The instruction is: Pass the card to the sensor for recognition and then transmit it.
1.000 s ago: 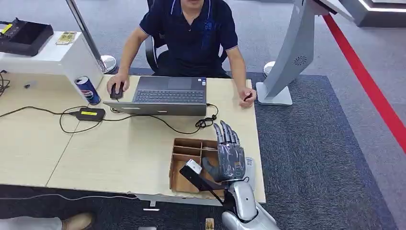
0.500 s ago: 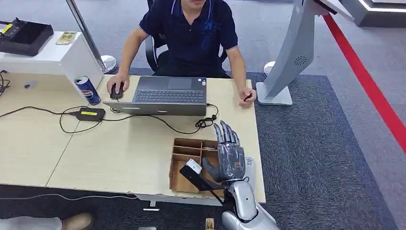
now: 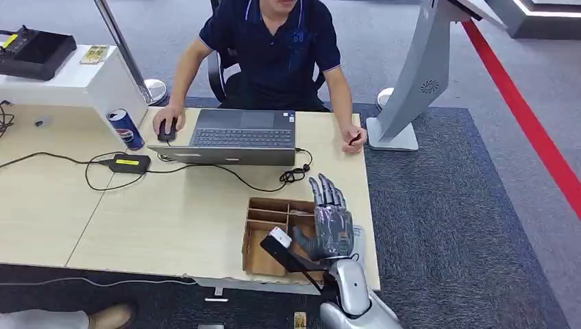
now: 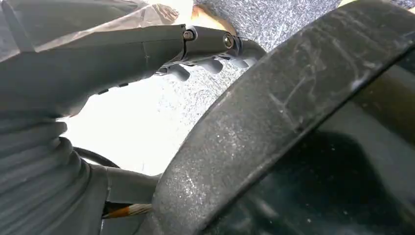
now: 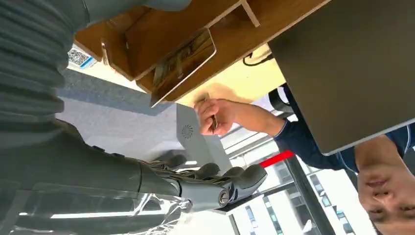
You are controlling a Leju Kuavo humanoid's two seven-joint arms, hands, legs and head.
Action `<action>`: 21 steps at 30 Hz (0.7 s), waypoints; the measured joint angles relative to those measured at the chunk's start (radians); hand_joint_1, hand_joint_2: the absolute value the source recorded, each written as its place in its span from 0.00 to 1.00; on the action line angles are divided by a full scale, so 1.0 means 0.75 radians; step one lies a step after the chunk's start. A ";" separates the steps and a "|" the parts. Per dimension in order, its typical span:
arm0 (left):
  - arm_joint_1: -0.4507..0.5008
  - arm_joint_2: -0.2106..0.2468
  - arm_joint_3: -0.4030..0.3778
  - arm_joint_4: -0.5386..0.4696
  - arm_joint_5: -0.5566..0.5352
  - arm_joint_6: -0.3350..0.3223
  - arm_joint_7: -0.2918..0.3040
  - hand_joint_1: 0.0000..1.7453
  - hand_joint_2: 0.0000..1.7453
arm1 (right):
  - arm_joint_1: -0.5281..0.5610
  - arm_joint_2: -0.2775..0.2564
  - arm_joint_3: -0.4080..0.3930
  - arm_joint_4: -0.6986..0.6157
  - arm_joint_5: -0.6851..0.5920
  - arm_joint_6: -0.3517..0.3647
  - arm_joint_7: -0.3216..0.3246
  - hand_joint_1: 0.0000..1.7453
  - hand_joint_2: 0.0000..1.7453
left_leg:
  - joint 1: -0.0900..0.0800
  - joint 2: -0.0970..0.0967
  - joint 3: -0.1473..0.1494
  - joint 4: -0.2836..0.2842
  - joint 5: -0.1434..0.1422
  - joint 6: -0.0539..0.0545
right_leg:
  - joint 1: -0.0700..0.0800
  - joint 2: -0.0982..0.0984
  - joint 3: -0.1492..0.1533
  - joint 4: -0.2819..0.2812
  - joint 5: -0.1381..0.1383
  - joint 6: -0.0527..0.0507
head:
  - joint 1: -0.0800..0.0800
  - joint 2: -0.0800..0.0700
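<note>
A card [image 5: 183, 63] with a printed picture leans inside a brown compartment box [image 3: 264, 257] near the table's front right corner. My right hand [image 3: 331, 223] hovers over the right side of that box, fingers straight and apart, holding nothing; in the right wrist view its fingers [image 5: 215, 178] stretch out clear of the card. A grey-white pillar [image 3: 418, 75] with a round dotted mark stands on the carpet beyond the table's right end. My left hand [image 4: 210, 44] hangs low over the floor with its fingers loosely extended, holding nothing.
A person [image 3: 274, 48] sits across the table at a laptop [image 3: 240, 137], one hand on a mouse [image 3: 166, 130], the other [image 3: 353, 139] near the table's right edge. A soda can [image 3: 126, 129], a black adapter [image 3: 129, 164] and cables lie left.
My right hand has drifted slightly to the right over the box. The person and the things on the table are as before.
</note>
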 joint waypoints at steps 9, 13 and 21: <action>0.000 0.000 0.000 0.000 0.001 0.000 0.000 0.00 1.00 | 0.000 -0.008 -0.005 0.000 -0.001 -0.001 0.000 0.06 1.00 | 0.000 0.000 0.000 0.000 0.000 0.000 | 0.000 0.000 0.000 0.000 0.000 0.000 | 0.000 0.000; 0.000 0.000 0.000 0.000 0.001 0.000 0.000 0.00 1.00 | 0.000 -0.009 -0.010 0.000 -0.001 -0.002 0.000 0.07 1.00 | 0.000 0.000 0.000 0.000 0.000 0.000 | 0.000 0.000 0.000 0.000 0.000 0.000 | 0.000 0.000; 0.000 0.000 0.000 0.000 0.001 0.000 -0.001 0.00 1.00 | 0.000 -0.009 -0.014 0.000 -0.005 -0.004 0.000 0.08 1.00 | 0.000 0.000 0.000 0.000 0.000 0.000 | 0.000 0.000 0.000 0.000 0.000 0.000 | 0.000 0.000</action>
